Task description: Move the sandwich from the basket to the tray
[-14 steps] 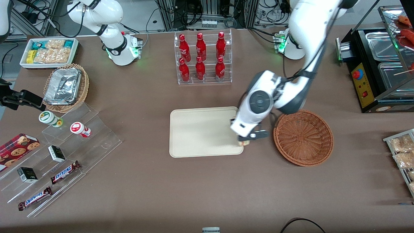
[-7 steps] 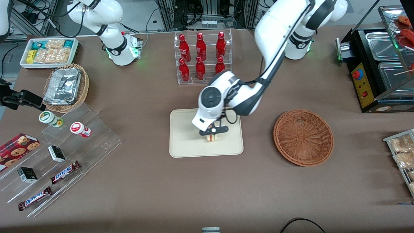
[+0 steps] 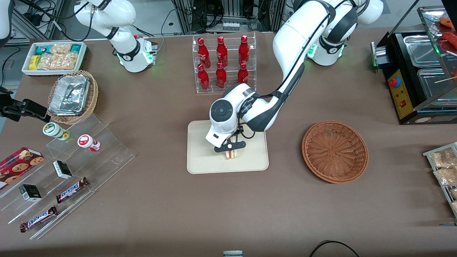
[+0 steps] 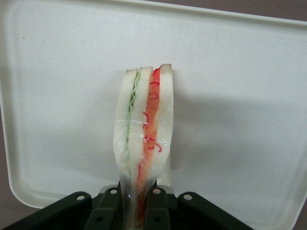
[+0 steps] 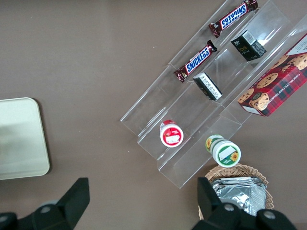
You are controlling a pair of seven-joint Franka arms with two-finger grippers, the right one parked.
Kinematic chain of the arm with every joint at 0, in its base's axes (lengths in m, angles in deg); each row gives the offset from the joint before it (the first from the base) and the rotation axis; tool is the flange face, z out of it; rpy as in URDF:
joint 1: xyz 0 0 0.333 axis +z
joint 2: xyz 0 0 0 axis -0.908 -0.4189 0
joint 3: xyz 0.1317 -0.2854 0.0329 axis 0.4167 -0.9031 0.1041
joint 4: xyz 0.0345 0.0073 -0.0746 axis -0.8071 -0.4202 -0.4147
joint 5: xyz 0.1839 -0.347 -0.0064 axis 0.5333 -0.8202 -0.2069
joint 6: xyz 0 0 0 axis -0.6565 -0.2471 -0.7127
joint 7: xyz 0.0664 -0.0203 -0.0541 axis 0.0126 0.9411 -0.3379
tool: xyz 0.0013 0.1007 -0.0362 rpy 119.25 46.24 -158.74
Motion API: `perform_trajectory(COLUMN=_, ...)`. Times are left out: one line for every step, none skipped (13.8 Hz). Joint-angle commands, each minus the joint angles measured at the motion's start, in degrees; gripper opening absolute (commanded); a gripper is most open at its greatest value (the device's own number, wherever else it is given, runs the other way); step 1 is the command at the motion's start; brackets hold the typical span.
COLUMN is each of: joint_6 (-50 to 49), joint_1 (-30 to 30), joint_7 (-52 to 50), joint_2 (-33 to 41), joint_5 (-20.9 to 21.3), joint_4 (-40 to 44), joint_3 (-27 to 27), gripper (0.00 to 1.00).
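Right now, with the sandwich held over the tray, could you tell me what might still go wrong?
The gripper pinches the sandwich by one narrow end, standing on edge over the tray, so on release it may topple flat. The squeezed layers could also cling to the fingers and lift away with them. It looks well inside the rim, so sliding off seems unlikely.

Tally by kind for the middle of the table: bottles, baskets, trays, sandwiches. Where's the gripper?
Red bottles: 6
Brown basket: 1
Beige tray: 1
Sandwich: 1
Total: 9
The gripper is over the tray, shut on the sandwich.
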Motion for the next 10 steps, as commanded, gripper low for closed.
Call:
perform_trajectory(joint_6=-1.3, joint_1=-1.4, joint_7=-2.5, joint_2=-1.6, joint_5=1.2, joint_4=2.9, joint_3=0.8, gripper=0.18)
perform_trajectory(joint_6=-1.2, joint_1=-1.4, joint_7=-2.5, joint_2=-1.6, joint_5=1.2, joint_4=2.9, joint_3=0.8, gripper=0.66)
perform_trajectory(joint_6=-1.1, joint_1=-1.4, joint_7=-2.6, joint_2=-1.5, joint_5=1.1, joint_4=2.8, joint_3=0.7, gripper=1.00)
perform_trajectory(joint_6=-1.1, joint_1=-1.4, joint_7=-3.5, joint_2=-1.4, joint_5=1.0, joint_4=2.7, joint_3=0.7, gripper=1.00)
perform_trajectory(joint_6=-1.1, joint_1=-1.4, joint_7=-4.0, joint_2=-1.2, joint_5=1.0, joint_4=2.7, joint_3=0.6, gripper=1.00)
perform_trajectory(joint_6=-1.1, joint_1=-1.4, joint_7=-4.1, joint_2=-0.9, joint_5=1.0, joint_4=2.8, joint_3=0.6, gripper=1.00)
perform_trajectory(joint_6=-1.2, joint_1=-1.3, joint_7=-4.4, joint_2=-0.5, joint_5=0.6, joint_4=2.8, joint_3=0.6, gripper=1.00)
perform_trajectory(joint_6=-1.6, joint_1=-1.1, joint_7=-4.1, joint_2=0.2, joint_5=0.6, joint_4=2.8, joint_3=0.6, gripper=1.00)
perform_trajectory(joint_6=-1.8, joint_1=-1.0, joint_7=-3.7, joint_2=1.3, joint_5=0.9, joint_4=2.8, joint_3=0.6, gripper=1.00)
perform_trajectory(joint_6=-2.6, joint_1=-1.4, joint_7=-3.7, joint_2=2.8, joint_5=1.1, joint_4=2.7, joint_3=0.6, gripper=1.00)
